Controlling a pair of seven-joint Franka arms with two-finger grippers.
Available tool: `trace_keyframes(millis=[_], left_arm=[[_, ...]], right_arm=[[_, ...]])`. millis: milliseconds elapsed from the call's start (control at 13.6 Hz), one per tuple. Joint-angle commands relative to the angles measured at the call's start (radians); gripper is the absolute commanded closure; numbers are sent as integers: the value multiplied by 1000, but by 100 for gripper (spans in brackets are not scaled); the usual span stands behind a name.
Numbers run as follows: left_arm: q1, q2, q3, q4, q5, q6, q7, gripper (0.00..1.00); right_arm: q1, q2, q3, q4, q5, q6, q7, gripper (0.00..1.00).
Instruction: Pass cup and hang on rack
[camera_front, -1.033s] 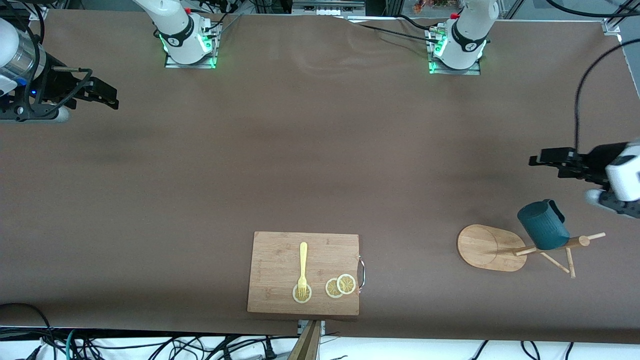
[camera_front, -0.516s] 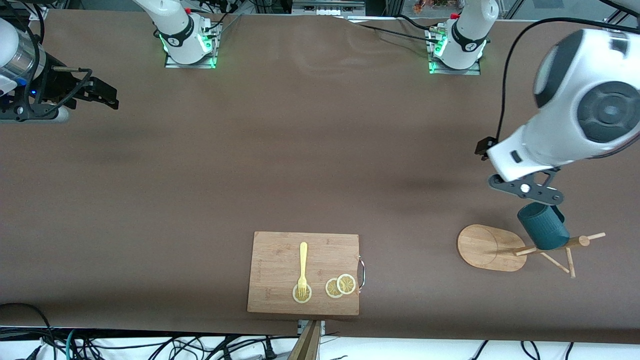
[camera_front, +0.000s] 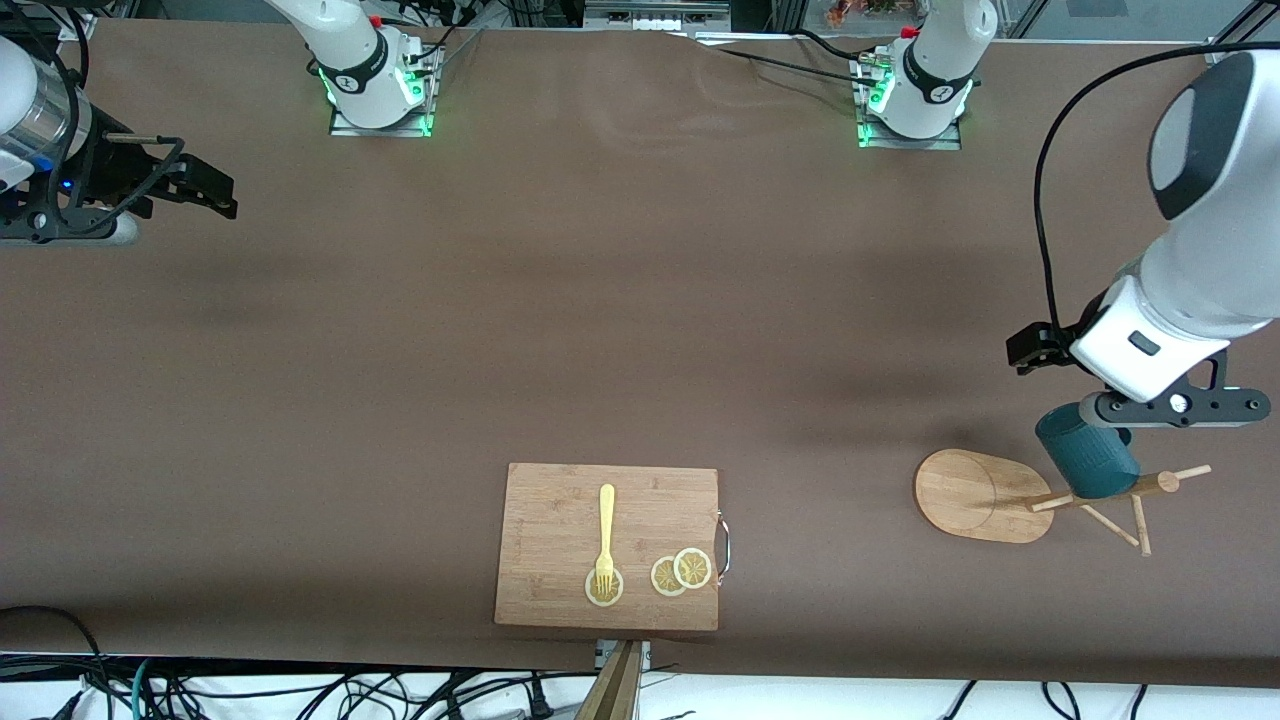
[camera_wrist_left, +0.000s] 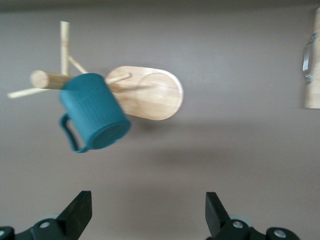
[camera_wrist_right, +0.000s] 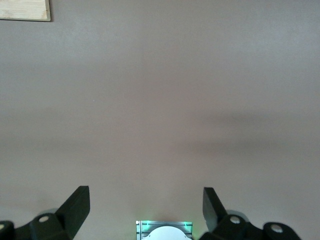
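The dark teal cup (camera_front: 1088, 458) rests on the upper pegs of the bamboo rack (camera_front: 972, 495), toward the left arm's end of the table. In the left wrist view the cup (camera_wrist_left: 95, 116) shows its base. Its mouth is against the rack's pole (camera_wrist_left: 47, 80), and the handle loop hangs free with no peg through it. My left gripper (camera_front: 1038, 350) (camera_wrist_left: 148, 215) is open and empty, up over bare table beside the rack and apart from the cup. My right gripper (camera_front: 205, 190) (camera_wrist_right: 145, 212) is open and empty and waits at the right arm's end.
A rectangular bamboo cutting board (camera_front: 560, 500) lies near the front edge at mid-table. A yellow fork (camera_front: 606, 520) and lemon slices (camera_front: 681, 572) lie on it. Its handle edge shows in the left wrist view (camera_wrist_left: 311, 60). Cables hang off the table's front edge.
My left arm has shifted a short way across, risen a little and still holds its hand above the table beside the rack. The cup, the rack and the right arm have not moved.
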Motion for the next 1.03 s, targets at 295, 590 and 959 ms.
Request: trace_keyframes(millis=[295, 590, 959], left_arm=[[-171, -302, 235, -432, -88, 244, -18, 0], [-139, -318, 226, -440, -120, 221, -15, 0], [-78, -397, 173, -547, -121, 222, 48, 0]], right_arm=[[-11, 8, 6, 22, 19, -8, -5, 0], [-11, 8, 6, 22, 19, -8, -5, 0], [-11, 8, 6, 22, 19, -9, -5, 0]])
